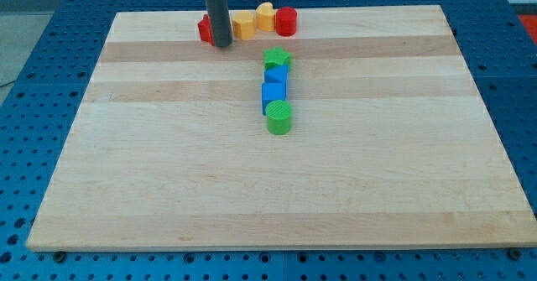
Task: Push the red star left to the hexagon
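A red block, probably the star, lies at the view's top edge of the board, partly hidden behind my rod. My tip rests just at its right, between it and the yellow hexagon. The red block is on the left of the hexagon, and the rod hides whether they touch.
A yellow heart and a red cylinder continue the top row to the right. Below, a column holds a green star, two blue blocks and a green cylinder. The wooden board lies on a blue perforated table.
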Robot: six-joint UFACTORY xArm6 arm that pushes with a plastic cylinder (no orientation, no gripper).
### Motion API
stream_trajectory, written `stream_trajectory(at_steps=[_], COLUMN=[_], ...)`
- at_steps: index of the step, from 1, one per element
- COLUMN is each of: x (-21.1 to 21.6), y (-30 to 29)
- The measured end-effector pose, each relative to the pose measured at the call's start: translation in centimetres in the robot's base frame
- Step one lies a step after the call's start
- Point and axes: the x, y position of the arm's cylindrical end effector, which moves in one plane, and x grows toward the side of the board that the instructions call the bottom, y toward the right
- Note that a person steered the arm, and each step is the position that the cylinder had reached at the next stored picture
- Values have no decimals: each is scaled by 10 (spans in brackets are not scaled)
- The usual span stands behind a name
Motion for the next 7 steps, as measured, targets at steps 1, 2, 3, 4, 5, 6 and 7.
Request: stream_trajectory(at_steps=[1,2,3,4,5,6,7], x=[4,4,4,4,3,-6,-14], y=[-1,-11,-19,17,56,56,34])
